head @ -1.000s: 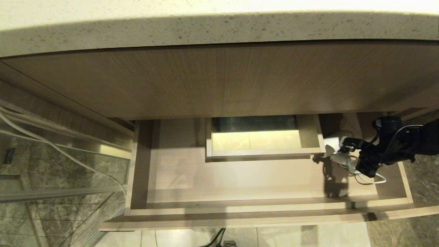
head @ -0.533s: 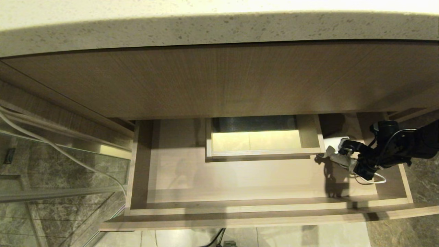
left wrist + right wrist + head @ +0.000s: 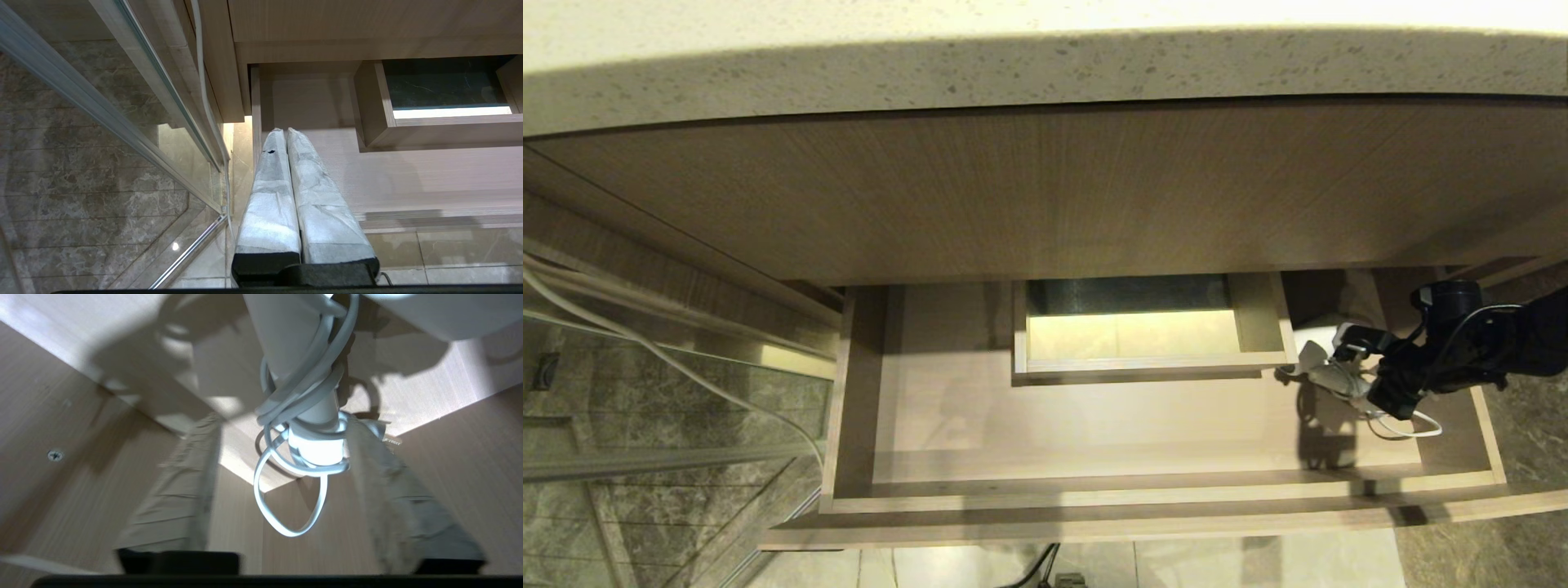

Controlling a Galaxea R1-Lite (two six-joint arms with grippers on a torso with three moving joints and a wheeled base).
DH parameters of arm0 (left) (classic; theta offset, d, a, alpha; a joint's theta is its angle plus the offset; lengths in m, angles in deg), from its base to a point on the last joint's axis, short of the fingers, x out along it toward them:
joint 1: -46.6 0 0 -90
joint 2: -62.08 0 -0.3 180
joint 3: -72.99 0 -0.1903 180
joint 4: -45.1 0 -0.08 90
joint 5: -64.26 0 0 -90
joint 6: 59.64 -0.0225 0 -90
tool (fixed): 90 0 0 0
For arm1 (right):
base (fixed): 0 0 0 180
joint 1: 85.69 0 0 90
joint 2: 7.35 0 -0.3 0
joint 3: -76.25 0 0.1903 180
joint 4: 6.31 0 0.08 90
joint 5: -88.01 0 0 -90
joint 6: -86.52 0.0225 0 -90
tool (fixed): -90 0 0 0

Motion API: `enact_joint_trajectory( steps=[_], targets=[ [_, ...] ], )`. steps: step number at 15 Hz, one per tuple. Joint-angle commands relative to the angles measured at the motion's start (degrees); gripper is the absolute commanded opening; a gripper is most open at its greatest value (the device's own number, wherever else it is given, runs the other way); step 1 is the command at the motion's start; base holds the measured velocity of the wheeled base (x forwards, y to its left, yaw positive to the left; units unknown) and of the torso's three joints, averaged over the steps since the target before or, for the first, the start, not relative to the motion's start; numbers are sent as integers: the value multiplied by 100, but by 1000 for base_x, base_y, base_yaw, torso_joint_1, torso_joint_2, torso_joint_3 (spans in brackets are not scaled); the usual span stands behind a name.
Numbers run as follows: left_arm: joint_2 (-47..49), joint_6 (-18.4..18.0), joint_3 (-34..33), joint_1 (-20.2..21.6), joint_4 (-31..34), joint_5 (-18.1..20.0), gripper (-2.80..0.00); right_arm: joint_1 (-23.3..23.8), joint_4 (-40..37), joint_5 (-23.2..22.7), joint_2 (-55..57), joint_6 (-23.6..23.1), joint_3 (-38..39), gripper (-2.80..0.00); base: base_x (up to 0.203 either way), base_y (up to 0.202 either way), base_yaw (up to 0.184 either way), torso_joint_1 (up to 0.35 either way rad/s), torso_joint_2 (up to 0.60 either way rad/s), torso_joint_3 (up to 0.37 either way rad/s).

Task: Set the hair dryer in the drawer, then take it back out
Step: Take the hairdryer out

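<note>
No brand, label or writing can be read anywhere. The hair dryer (image 3: 1327, 369) lies in the drawer (image 3: 1094, 425), near its right side. The right hand (image 3: 1364, 371) straddles its cord-wound handle, fingers (image 3: 179, 498) spread, gripping nothing. The left hand (image 3: 284, 134), pressed shut and empty, hangs at the drawer's left edge.

The dryer (image 3: 304, 375) is cut off by the right wrist view's edge, so only its handle, cord and part of its body show. In the head view the right gripper (image 3: 1368, 363) covers much of it, and contact perhaps cannot be told.
</note>
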Motion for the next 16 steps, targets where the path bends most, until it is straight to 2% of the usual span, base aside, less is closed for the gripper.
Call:
enact_joint_trajectory(
  steps=[1, 9, 16],
  targets=[
    [0, 5, -229, 1, -9, -1, -280, -7, 5, -2, 166, -39, -120, 0, 0, 0, 0, 0, 0, 0],
    [0, 6, -229, 1, -9, -1, -280, 7, 12, 7, 593, 1, -329, 0, 0, 0, 0, 0, 0, 0],
    [0, 6, -229, 1, -9, -1, -280, 72, 86, 6, 1260, -40, -924, 0, 0, 0, 0, 0, 0, 0]
  ],
)
